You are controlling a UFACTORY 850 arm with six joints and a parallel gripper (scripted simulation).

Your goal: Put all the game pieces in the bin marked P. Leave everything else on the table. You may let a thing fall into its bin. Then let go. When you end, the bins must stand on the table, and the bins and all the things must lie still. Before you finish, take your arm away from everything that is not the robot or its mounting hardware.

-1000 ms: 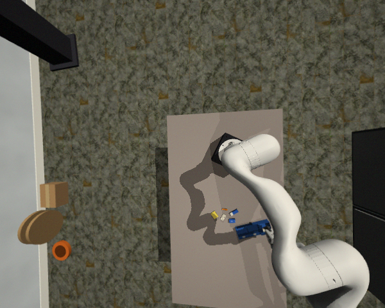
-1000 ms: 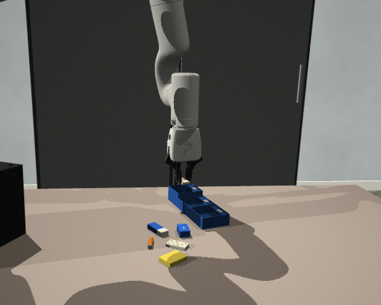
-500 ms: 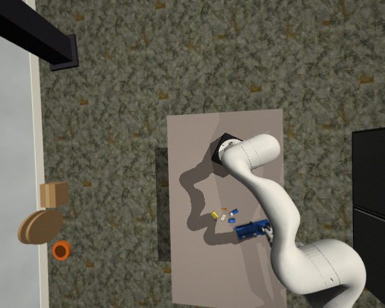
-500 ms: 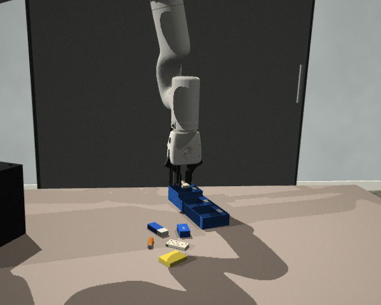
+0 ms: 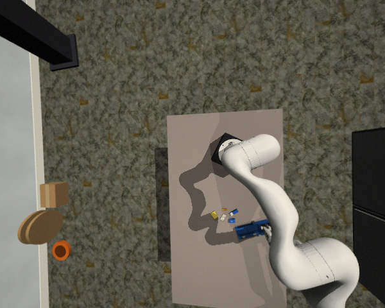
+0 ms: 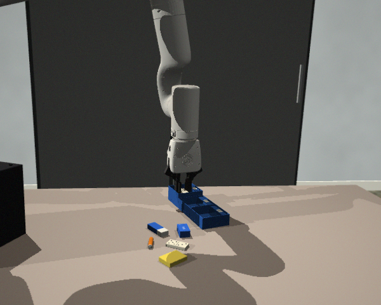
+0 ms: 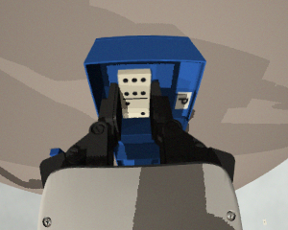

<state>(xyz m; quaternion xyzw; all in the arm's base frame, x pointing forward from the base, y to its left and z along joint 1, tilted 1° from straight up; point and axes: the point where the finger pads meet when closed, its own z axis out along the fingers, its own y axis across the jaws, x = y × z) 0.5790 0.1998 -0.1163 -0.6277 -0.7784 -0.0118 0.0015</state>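
The gripper (image 7: 136, 110) is clamped on 1 domino (image 7: 134, 94), hanging over the end compartment of the blue bin row (image 6: 213, 222). Release looks next. Beside the row, 1 more domino (image 6: 177, 244) remains on the table (image 6: 315, 236).

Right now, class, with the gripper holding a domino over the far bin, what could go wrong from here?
1. The gripper sits low inside the end bin; lifting out carelessly could catch a wall and shift the row of bins.
2. The held domino is flat, but it may still land leaning on a wall when released.
3. The white domino on the table lies close to the yellow wedge and blue block, so picking it could nudge them.
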